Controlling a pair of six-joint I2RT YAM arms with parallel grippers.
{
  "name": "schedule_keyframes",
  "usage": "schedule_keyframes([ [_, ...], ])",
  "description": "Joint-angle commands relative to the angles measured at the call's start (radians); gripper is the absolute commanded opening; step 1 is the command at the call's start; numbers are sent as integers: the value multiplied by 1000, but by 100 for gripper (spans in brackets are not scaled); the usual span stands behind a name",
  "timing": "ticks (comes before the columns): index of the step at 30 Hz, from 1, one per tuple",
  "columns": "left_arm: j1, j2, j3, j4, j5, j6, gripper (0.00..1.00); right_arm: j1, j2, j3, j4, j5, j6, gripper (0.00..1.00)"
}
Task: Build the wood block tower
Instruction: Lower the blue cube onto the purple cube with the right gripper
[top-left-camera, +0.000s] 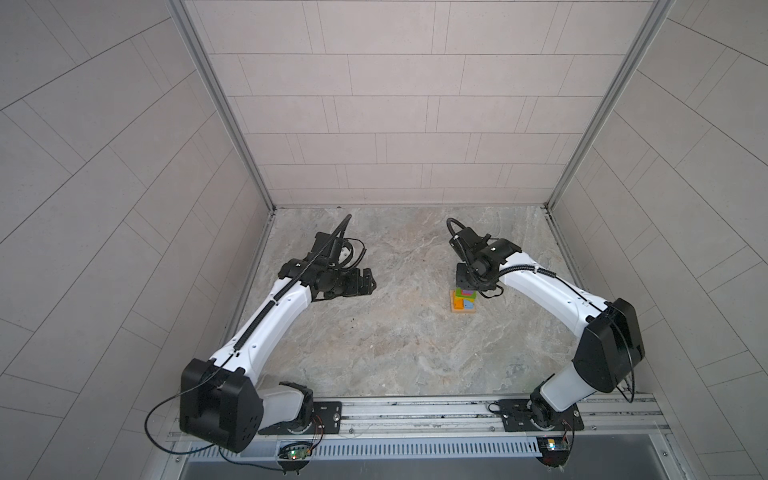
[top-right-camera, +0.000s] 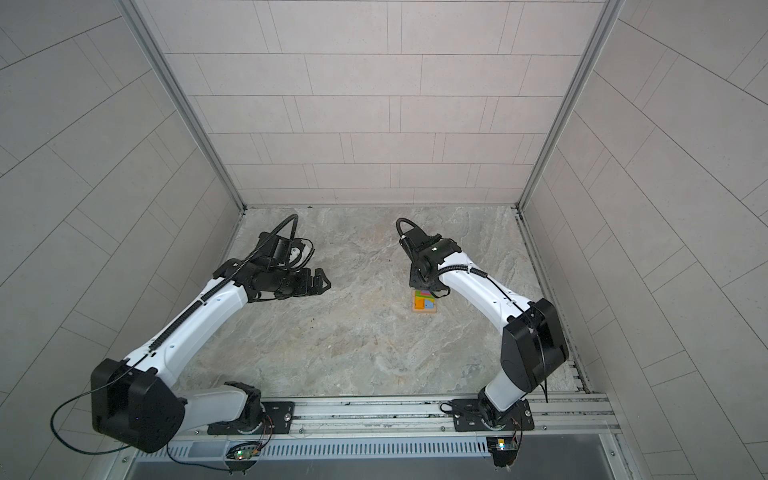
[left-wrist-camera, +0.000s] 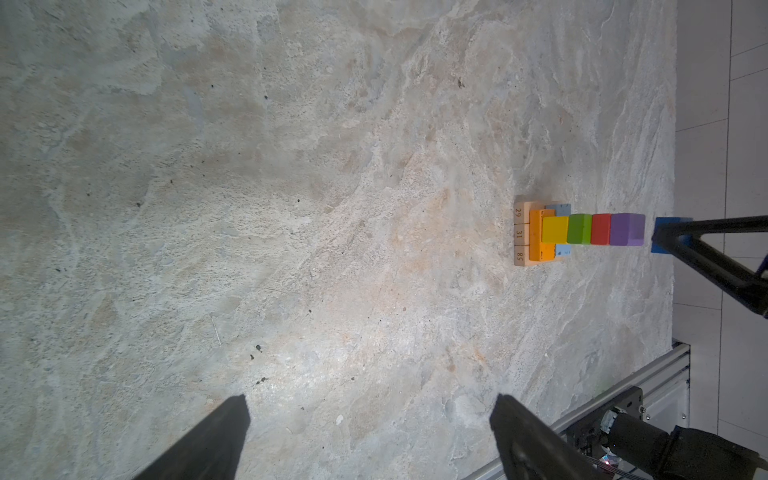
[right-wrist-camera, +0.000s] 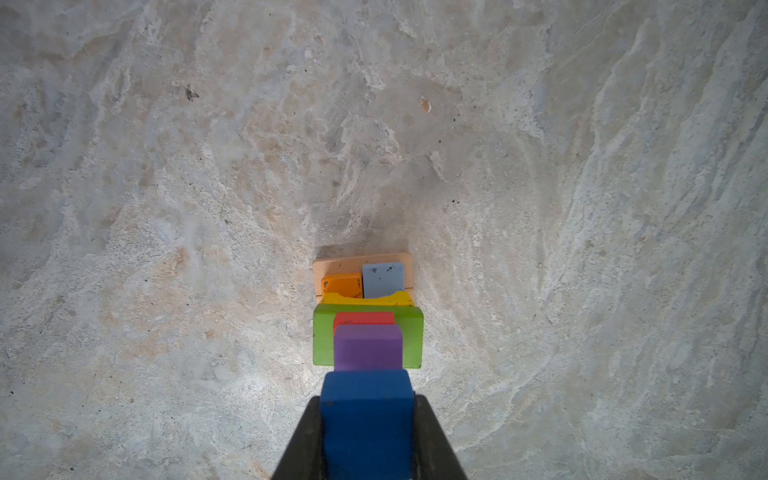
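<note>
The stone-patterned table (top-left-camera: 395, 345) carries everything: over its left half the left gripper (top-left-camera: 371, 283) has its jaws spread wide with nothing between them. The right gripper (right-wrist-camera: 368, 399) is above the block tower (left-wrist-camera: 582, 228), its jaws clamped on a dark-blue cube (right-wrist-camera: 368, 419). The block tower stands upright right of the table's middle, nearer the right edge, tan bars at the base, then orange and light-blue, yellow, green, red, and a purple cube (left-wrist-camera: 627, 229) on top. A thin gap shows between this and the dark-blue cube.
</note>
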Motion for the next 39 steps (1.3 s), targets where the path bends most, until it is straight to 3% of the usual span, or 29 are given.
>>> schedule_keyframes([
  [1, 5, -9, -9, 8, 0, -1, 98, -4, 12, -6, 2, 4, -5, 2],
  [39, 7, -5, -10, 7, 2, 0, 98, -13, 30, -5, 9, 9, -27, 9],
])
